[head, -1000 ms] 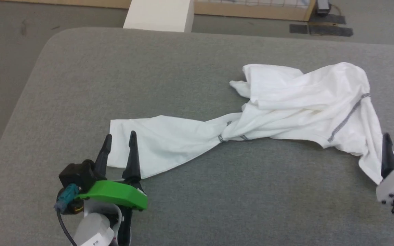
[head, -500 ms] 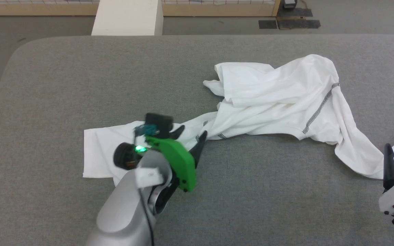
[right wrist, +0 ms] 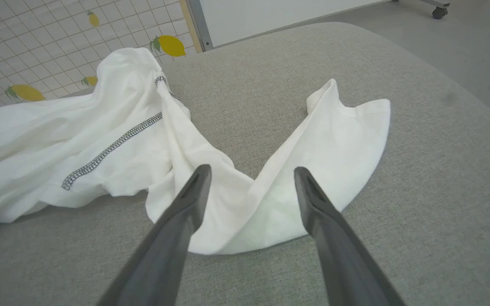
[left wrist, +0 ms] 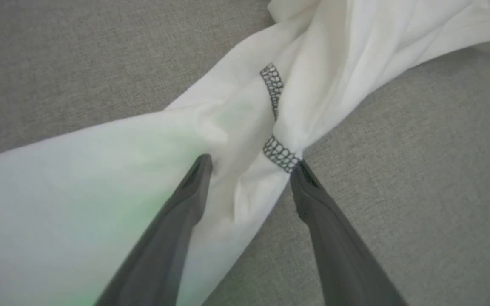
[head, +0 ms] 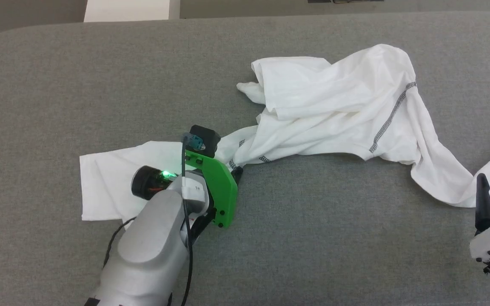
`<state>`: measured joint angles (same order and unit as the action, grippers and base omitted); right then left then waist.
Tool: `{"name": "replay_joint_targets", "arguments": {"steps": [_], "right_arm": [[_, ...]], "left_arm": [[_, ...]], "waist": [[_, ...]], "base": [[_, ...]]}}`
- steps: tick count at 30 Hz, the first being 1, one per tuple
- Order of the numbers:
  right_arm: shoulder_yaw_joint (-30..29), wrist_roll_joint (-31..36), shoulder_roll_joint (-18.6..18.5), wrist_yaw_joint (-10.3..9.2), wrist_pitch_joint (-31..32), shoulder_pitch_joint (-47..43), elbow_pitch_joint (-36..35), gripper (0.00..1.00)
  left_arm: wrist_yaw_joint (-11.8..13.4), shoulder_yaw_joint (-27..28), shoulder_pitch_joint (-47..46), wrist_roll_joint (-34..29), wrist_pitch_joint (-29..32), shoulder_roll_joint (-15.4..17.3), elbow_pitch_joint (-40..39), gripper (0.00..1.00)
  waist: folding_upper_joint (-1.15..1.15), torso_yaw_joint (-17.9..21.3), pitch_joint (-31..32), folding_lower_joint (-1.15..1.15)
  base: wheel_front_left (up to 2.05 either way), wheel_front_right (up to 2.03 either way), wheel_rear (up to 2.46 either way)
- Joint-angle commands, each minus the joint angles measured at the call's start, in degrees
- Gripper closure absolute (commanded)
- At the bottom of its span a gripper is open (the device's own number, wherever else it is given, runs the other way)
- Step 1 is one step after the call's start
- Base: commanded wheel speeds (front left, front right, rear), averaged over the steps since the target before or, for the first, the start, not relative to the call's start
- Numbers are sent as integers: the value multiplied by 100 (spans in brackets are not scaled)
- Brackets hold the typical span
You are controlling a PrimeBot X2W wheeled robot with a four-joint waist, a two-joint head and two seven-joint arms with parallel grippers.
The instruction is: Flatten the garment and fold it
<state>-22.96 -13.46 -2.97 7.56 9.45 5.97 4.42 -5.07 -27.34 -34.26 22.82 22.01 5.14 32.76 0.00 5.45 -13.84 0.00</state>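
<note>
White fabric now lies between my left jaws, which was not so a second ago. Then my left pincer [left wrist: 251, 163] hovered at the cuff end of the near sleeve [head: 109, 182], out at 8 o'clock in the head view. It has since swung in toward 3 o'clock, to the narrow twisted neck where that sleeve meets the body. My head has tipped down meanwhile, so the whole picture has slid, but the garment [head: 334, 106] itself has not shifted as far as I can tell. It lies crumpled on the grey surface [head: 313, 246], its bunched body toward 1 o'clock, one sleeve trailing to 8 o'clock and the other sleeve [right wrist: 334, 140] doubled over at 3 o'clock. In the left wrist view my left jaws stand wide astride the twist, one tip on the cloth and the other at its edge beside the zigzag stitching [left wrist: 280, 155]; nothing is pinched yet. My right pincer [right wrist: 252, 171] has moved a little to the right, jaws fully apart, hanging over the doubled sleeve and holding nothing. I judge flattening barely begun: I am placed to nip the twist and draw it straight, and folding must wait until the body is spread.
</note>
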Motion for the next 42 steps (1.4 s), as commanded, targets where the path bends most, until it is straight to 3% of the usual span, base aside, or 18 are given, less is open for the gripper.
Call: {"name": "replay_joint_targets", "arguments": {"steps": [1, 8, 16, 23, 24, 25, 33, 42], "right_arm": [[-13, -44, 9, -8, -51, 91, 24, 0], [-31, -35, 9, -8, -121, 171, 110, 0], [168, -75, 9, -8, -119, 327, 124, 0], [427, -62, 9, -8, -114, 524, 61, 0], [472, -59, 9, -8, -114, 539, 60, 0], [506, -65, 9, -8, -120, 551, 60, 0], [667, -70, 9, -8, -149, 561, 66, 0], [832, 108, 9, -8, 122, 389, -270, 0]], "left_arm": [[-37, -9, -118, 31, -55, -11, 45, 100], [-23, 347, -365, 500, -156, -53, 60, 100], [359, 857, -1229, 572, -25, 363, -41, 100], [562, 991, -1881, 514, 12, 540, 580, 100], [574, 1002, -1933, 510, -40, 544, 663, 56], [580, 998, -1968, 485, -104, 561, 727, 0], [399, 839, -1897, 279, -1183, 534, 1253, 0], [165, 1245, -1373, 747, -2401, 429, 1155, 0]], "waist": [[0, 10, -43, 0], [0, -48, -94, 0], [0, 88, -370, 0], [0, 391, -845, 0], [0, 415, -887, 0], [0, 436, -915, 0], [0, 284, -795, 0], [0, -224, -131, 0]], "base": [[0, 0, 0], [0, 0, 0], [0, 0, 0], [0, 0, 0], [0, 0, 0], [0, 0, 0], [0, 0, 0], [0, 0, 0]]}}
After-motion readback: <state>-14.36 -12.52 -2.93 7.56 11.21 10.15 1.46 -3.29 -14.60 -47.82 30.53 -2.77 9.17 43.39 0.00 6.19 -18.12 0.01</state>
